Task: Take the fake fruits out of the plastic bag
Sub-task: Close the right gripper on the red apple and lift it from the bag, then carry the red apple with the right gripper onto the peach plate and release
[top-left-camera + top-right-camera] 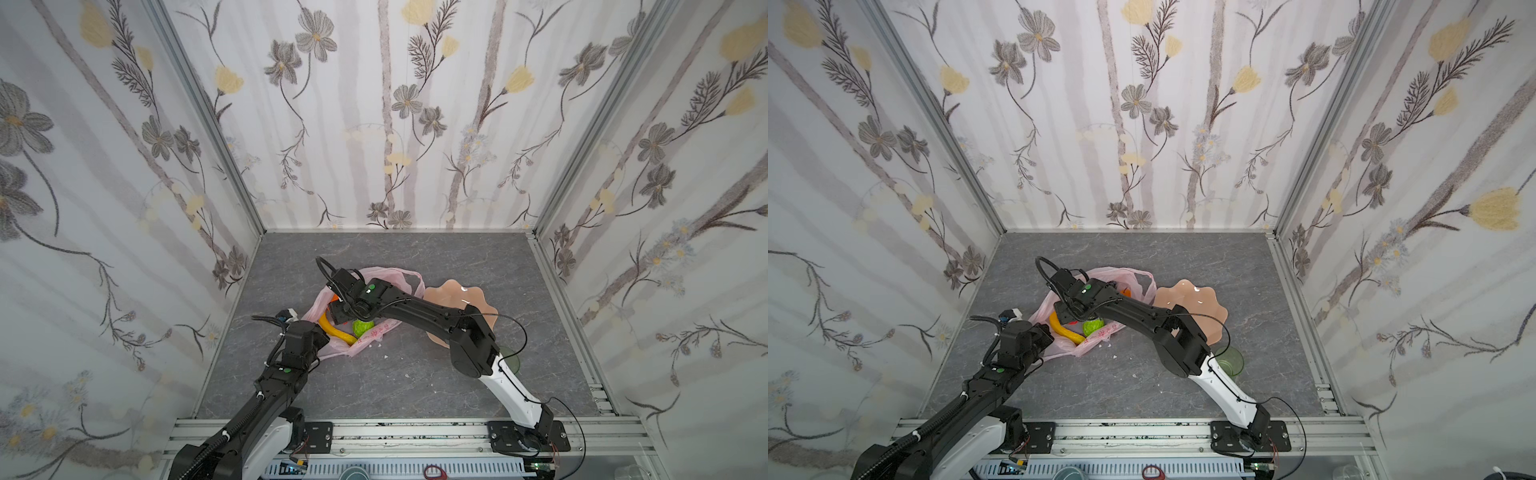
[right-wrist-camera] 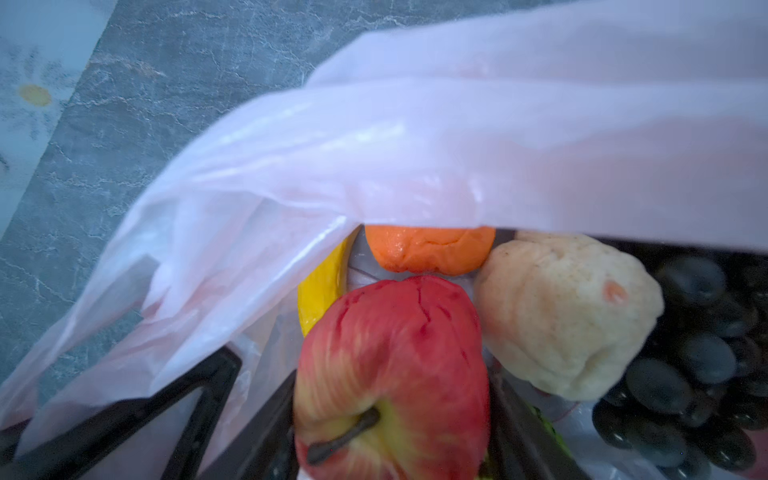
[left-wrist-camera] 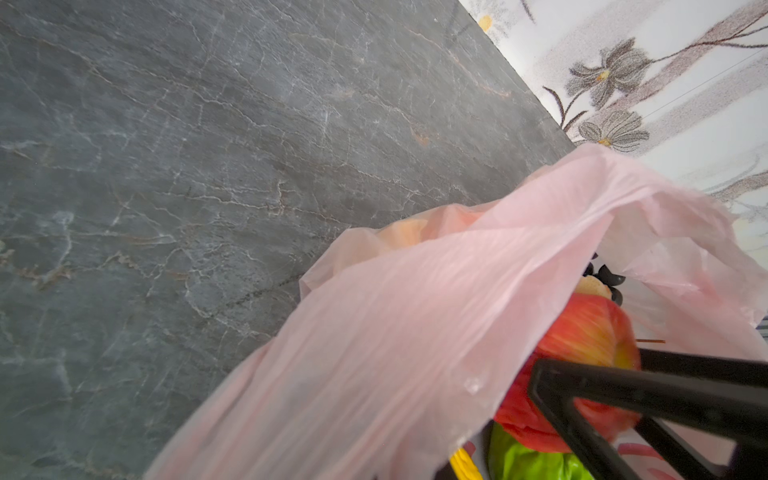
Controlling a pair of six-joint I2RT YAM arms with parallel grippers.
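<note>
The plastic bag (image 1: 365, 343) lies crumpled left of the table's middle, its mouth held up. Inside it I see a red apple (image 2: 390, 365), an orange (image 2: 428, 253), a beige lumpy piece (image 2: 569, 324), dark grapes (image 2: 698, 374), a banana (image 1: 336, 330) and a green bumpy fruit (image 1: 362, 327). My right gripper (image 2: 395, 415) reaches into the bag, and its two fingers press the apple's sides. My left gripper (image 1: 1044, 334) is shut on the bag's near edge; the pink film (image 3: 415, 332) stretches away from it and hides its fingertips.
A peach wavy-edged plate (image 1: 453, 295) sits right of the bag, partly under my right arm. A translucent green cup (image 1: 1229, 359) stands near that arm's elbow. Small white crumbs lie on the grey tabletop (image 1: 399, 374) in front of the bag. Papered walls close in three sides.
</note>
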